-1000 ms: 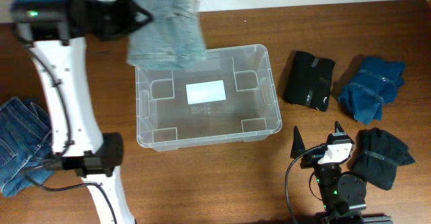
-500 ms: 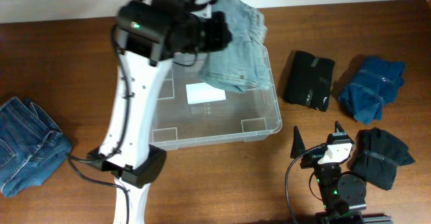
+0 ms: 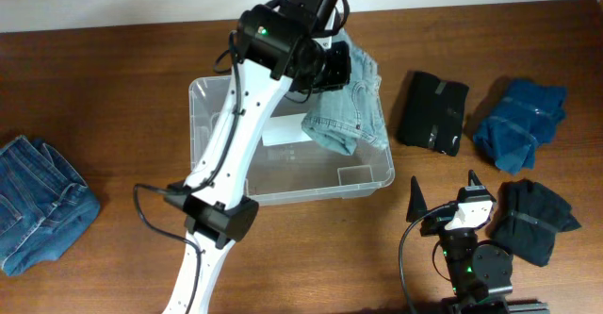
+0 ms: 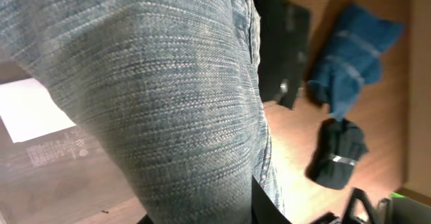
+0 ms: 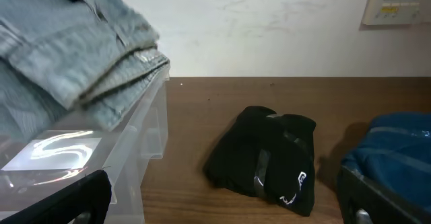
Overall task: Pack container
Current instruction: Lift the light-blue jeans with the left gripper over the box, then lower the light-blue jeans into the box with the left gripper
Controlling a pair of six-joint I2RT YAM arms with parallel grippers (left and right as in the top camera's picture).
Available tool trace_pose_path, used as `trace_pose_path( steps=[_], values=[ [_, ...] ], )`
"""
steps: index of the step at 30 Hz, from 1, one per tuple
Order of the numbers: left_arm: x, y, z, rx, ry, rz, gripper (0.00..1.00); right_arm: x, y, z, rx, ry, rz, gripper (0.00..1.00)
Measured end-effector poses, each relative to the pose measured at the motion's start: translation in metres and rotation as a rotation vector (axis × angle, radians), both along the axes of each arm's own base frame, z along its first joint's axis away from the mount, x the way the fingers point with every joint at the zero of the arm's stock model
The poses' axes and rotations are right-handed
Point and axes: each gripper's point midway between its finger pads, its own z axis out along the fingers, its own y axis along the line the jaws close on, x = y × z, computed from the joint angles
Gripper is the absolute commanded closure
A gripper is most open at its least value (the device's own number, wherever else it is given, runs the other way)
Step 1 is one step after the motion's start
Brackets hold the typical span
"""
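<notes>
Brown wooden table [image 3: 113, 88] carries the container [image 3: 203, 116], which stands below the left hand [image 3: 332, 69] with only its white label inside. A second ago this hand was beyond the far left corner of the tub. Now it has swung across and hovers over the far right part. It is pinching the light jeans [image 3: 344, 107], which hang under it. Their lower fold is already inside the walls and their side seems to lie over the right rim. I judge that the first garment is nearly packed, and lowering and releasing remain. Beyond that hand lie a black bundle [image 3: 431, 111] and a blue bundle [image 3: 518, 123]. The right hand [image 3: 443, 190] rests spread wide, with a dark bundle [image 3: 537, 222] just beside it.
</notes>
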Motion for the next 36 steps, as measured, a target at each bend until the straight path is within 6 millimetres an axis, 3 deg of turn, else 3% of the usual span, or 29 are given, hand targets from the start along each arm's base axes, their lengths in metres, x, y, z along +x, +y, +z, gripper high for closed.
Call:
trace_pose_path(
  steps=[16, 36],
  values=[
    [-0.001, 0.020, -0.032, 0.163, 0.040, 0.041, 0.99, 0.000, 0.000, 0.000, 0.000, 0.000, 0.000, 0.02],
    [0.005, 0.031, -0.029, 0.243, -0.030, 0.026, 0.99, 0.000, 0.000, 0.000, 0.001, 0.000, 0.000, 0.01]
  ],
)
